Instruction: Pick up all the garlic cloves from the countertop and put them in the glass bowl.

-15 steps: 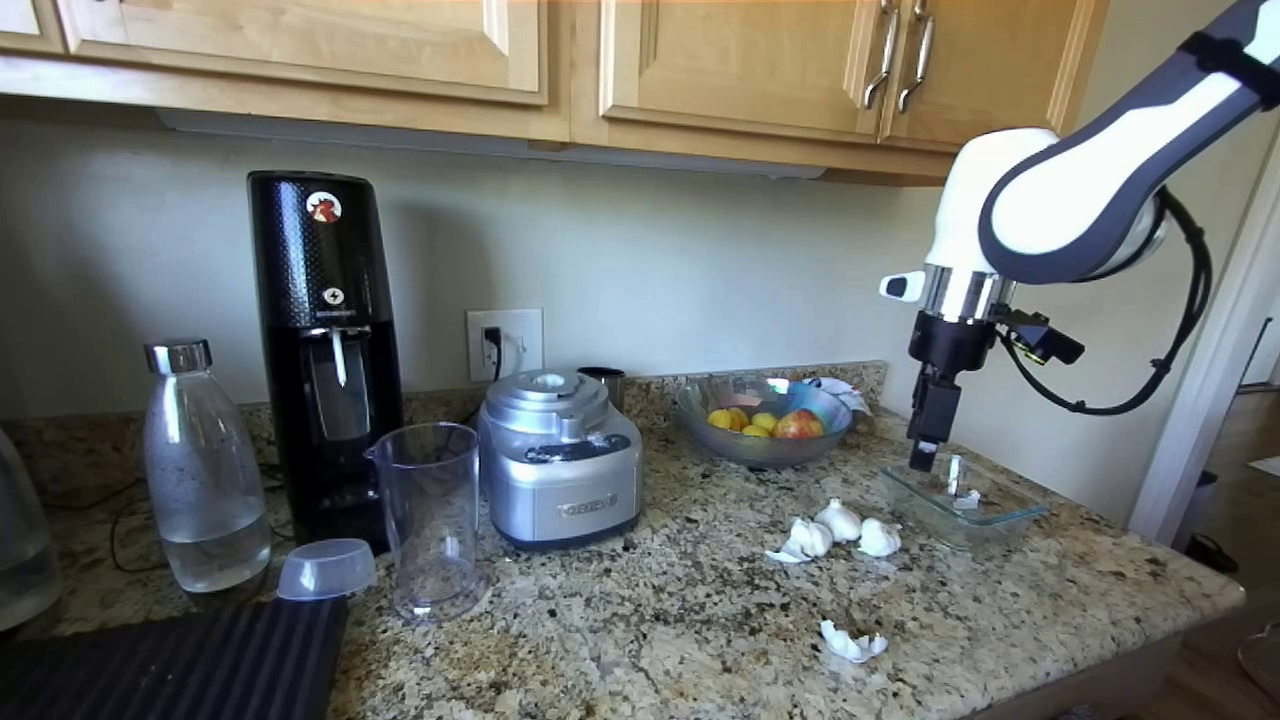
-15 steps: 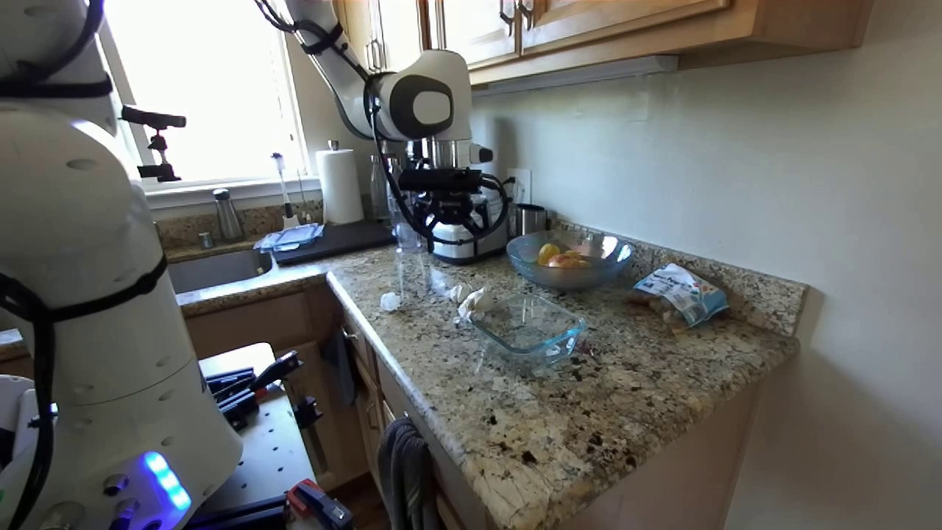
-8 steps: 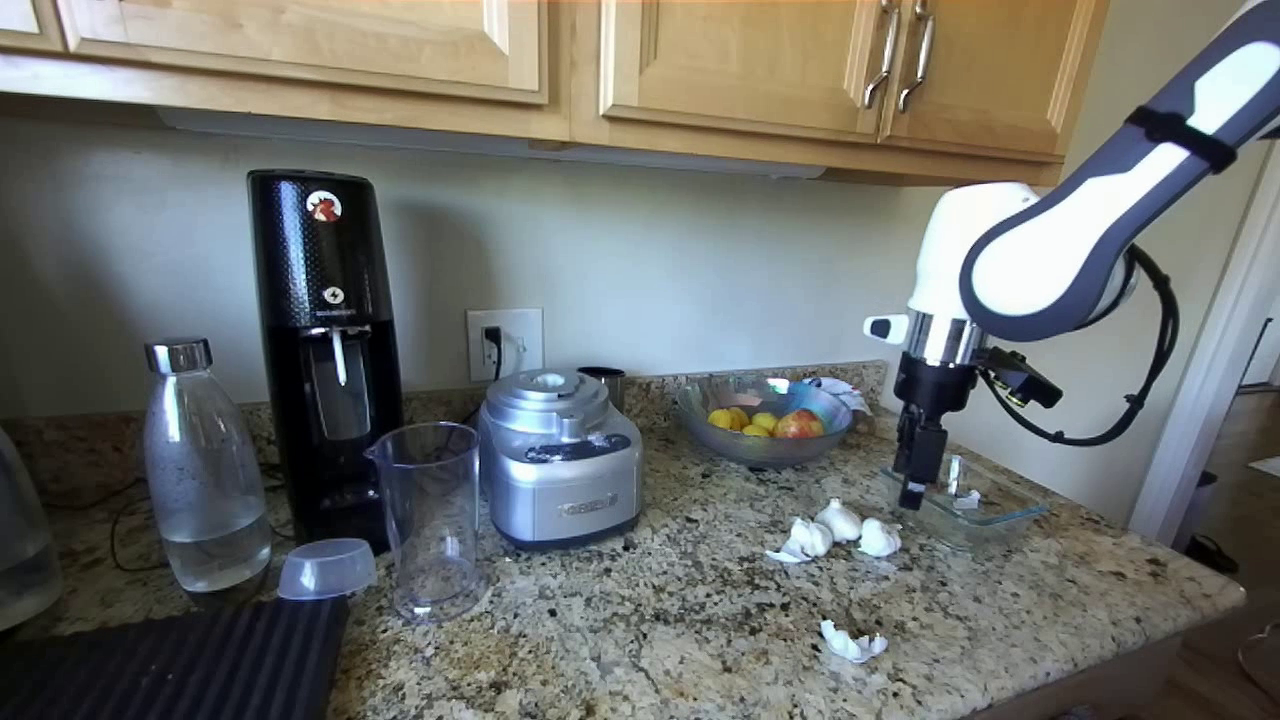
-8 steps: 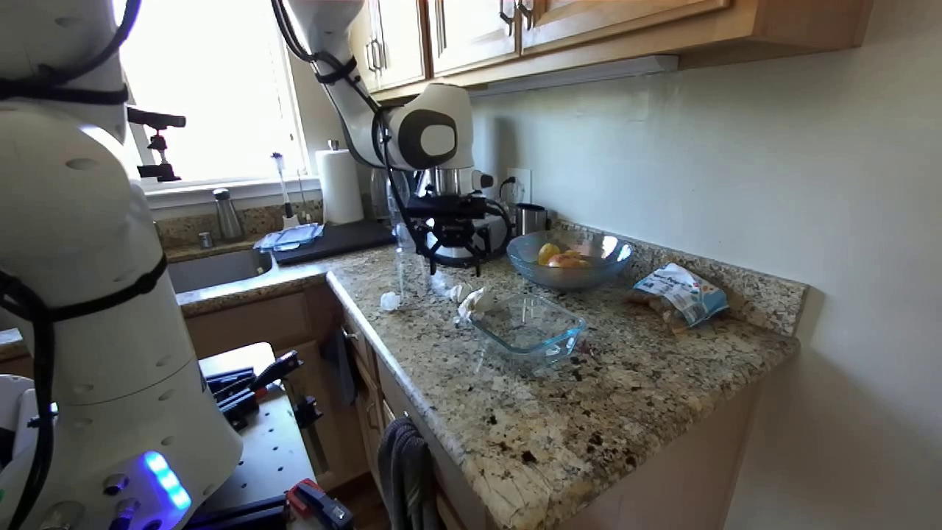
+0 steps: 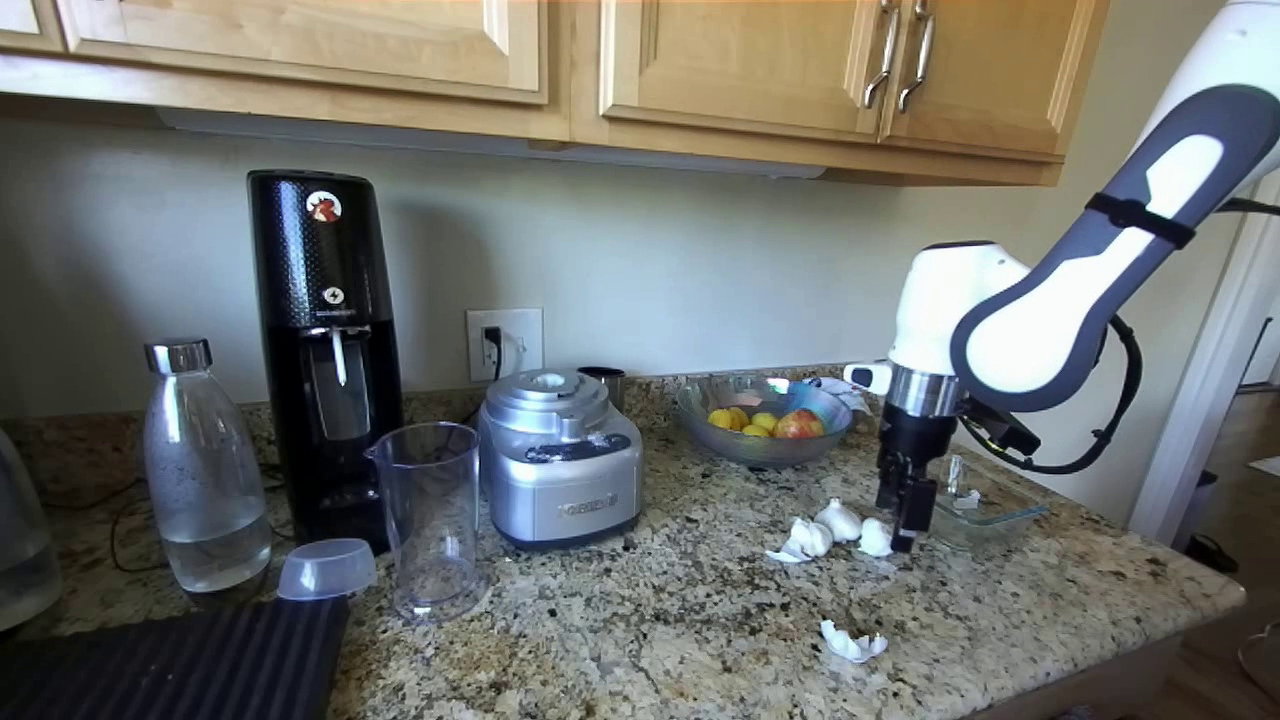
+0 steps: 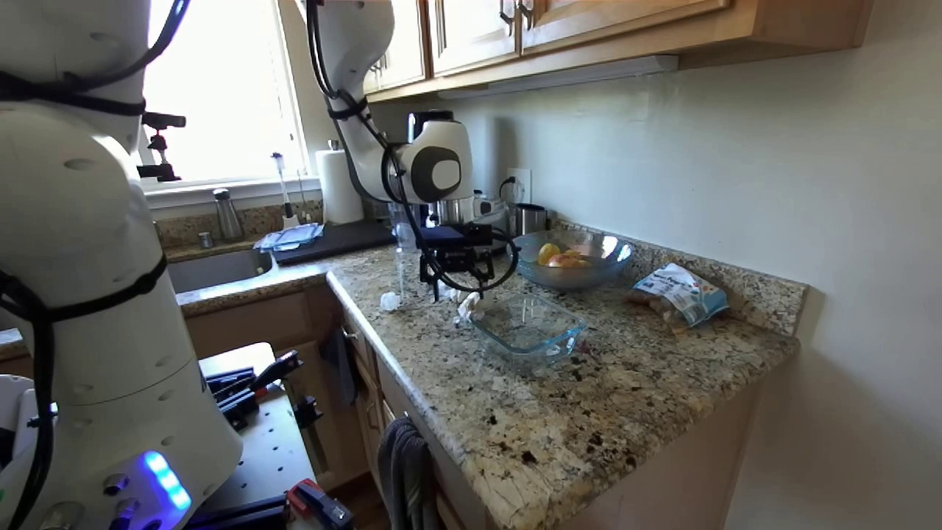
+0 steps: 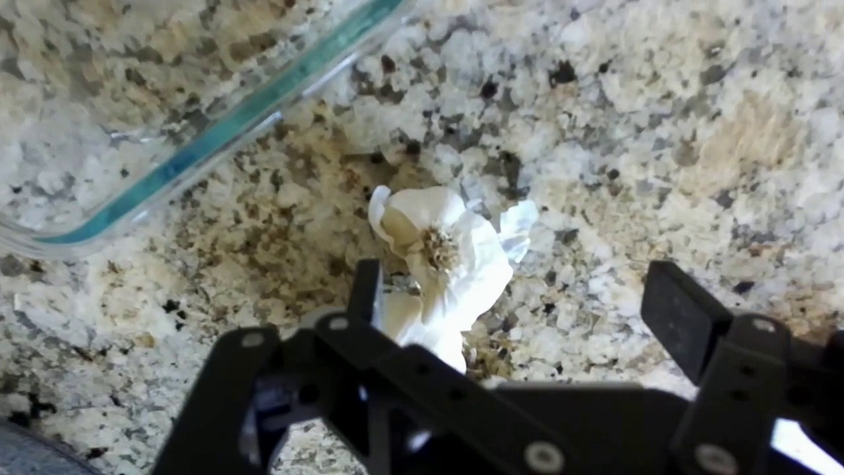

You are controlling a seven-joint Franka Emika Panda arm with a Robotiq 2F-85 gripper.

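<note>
Several off-white garlic pieces (image 5: 838, 520) lie clustered on the speckled granite countertop (image 5: 680, 620); they also show in an exterior view (image 6: 469, 303). A separate papery white piece (image 5: 852, 641) lies nearer the front edge. My gripper (image 5: 903, 540) is open and low beside the rightmost garlic of the cluster. In the wrist view, the open fingers (image 7: 514, 290) have garlic (image 7: 455, 264) in front of them, close to the left finger, which hides part of it. The glass bowl (image 6: 544, 346), a clear rectangular dish, stands beside the cluster; its rim (image 7: 224, 132) crosses the wrist view's upper left.
A larger fruit bowl (image 5: 700, 432) stands behind the garlic, near the wall. A silver appliance (image 5: 565, 490) and a clear pitcher (image 5: 430, 520) stand further along the counter. A food bag (image 6: 684, 294) lies by the backsplash. Wooden cabinets (image 5: 740, 80) hang above.
My gripper has moved down from above the glass bowl's side to just beside the garlic cluster, drifting slightly left in an exterior view. The garlic and the bowl have not visibly moved.
</note>
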